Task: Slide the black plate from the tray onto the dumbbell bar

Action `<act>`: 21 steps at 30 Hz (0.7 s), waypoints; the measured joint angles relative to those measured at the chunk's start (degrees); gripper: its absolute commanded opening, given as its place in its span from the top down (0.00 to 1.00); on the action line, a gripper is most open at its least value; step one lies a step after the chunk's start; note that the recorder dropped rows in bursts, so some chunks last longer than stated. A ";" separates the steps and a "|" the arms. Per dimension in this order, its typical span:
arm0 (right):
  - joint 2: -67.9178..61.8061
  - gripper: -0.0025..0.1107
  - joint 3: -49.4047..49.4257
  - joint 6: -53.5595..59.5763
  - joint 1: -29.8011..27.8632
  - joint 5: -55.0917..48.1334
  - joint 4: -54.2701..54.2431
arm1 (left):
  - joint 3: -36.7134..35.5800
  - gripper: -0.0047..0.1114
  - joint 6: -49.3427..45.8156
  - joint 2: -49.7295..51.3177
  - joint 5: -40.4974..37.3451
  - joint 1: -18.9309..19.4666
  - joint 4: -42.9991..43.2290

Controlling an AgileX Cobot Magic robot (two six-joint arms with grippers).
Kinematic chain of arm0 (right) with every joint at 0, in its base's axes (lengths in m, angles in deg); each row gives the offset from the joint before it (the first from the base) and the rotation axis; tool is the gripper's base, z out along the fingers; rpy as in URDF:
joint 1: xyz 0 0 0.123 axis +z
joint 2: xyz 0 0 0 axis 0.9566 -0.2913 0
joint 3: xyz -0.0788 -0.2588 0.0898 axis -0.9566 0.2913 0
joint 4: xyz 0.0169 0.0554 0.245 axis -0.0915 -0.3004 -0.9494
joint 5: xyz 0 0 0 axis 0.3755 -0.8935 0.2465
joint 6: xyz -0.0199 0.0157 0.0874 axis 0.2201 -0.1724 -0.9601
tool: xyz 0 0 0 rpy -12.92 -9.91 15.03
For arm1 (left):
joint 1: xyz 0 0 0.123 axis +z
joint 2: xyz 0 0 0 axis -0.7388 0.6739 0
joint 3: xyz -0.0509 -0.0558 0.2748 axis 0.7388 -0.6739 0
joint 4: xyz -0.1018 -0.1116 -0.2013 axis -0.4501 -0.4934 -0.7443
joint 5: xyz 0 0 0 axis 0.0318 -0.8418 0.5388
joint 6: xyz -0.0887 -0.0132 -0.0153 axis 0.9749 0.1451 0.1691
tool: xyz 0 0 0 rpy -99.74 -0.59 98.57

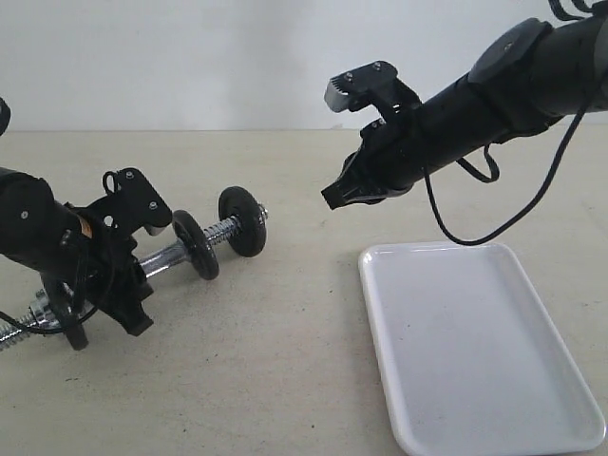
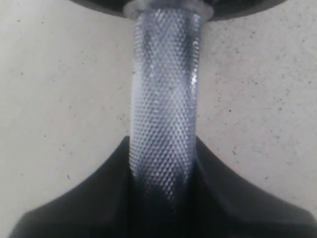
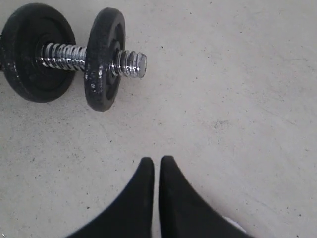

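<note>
Black plate [image 3: 103,59], scuffed and matte, stands on dumbbell bar [image 3: 62,55].

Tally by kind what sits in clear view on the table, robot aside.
Black round metal weight discs: 2
Chrome steel dumbbell bar: 1
White glossy rectangular tray: 1
Total: 4

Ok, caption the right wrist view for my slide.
Closed right claw hovers near the dumbbell bar, two black plates on its threaded end.
</note>
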 measured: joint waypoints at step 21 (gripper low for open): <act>-7.27 0.98 -2.70 2.03 8.97 17.25 -0.73 | -0.04 0.92 -3.92 0.00 2.62 0.00 0.13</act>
